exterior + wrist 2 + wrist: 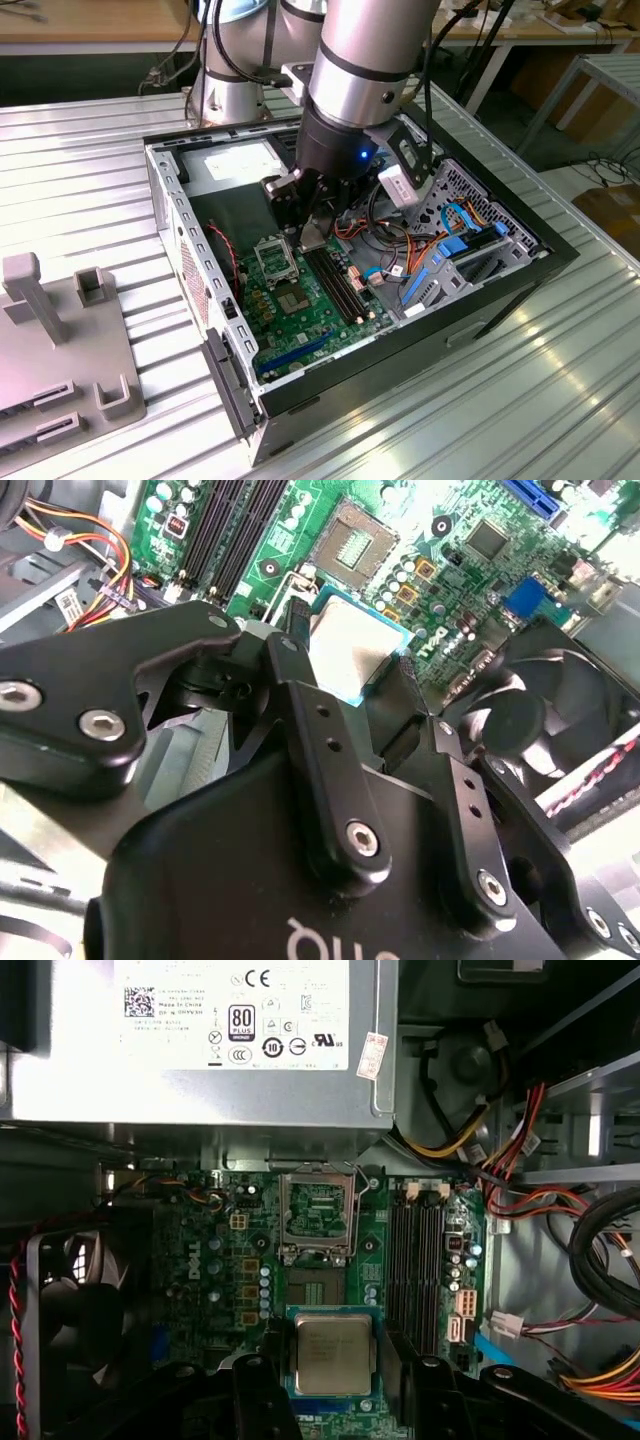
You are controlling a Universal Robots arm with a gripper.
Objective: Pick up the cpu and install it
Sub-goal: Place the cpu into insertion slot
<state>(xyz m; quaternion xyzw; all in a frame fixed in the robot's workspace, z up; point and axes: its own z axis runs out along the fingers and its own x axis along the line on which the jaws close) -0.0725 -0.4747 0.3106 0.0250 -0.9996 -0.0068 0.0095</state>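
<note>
Care with level and alignment is what this step asks of us, we judge. The jaws are clamped on the cpu [332,1353], gripping two opposite edges with its silver-grey top showing between them. It hangs inside the open computer case [165,190], above the green motherboard [215,1260]. It is near the cpu socket [318,1215] but not over it, and clear of the board as far as we can tell.

The socket looks empty, with its metal frame around an open middle. In our judgement the chip should stay flat and square to that frame and come down straight onto the bare contact square beside it. It should never be slid across the contacts. The grip should be light enough not to tilt it. The memory slots [418,1260] lie just beside the socket, and loose wires [520,1160] run nearby, so there is little room for the jaws on that side.

By our count there is one cpu, one socket, one power supply [230,1040] and one cooling fan [530,710]. The long black memory slots form one bank, and we cannot count them surely. The case stands on a ribbed metal tabletop [80,200], with one grey fixture [60,340] at the exterior view's left.
</note>
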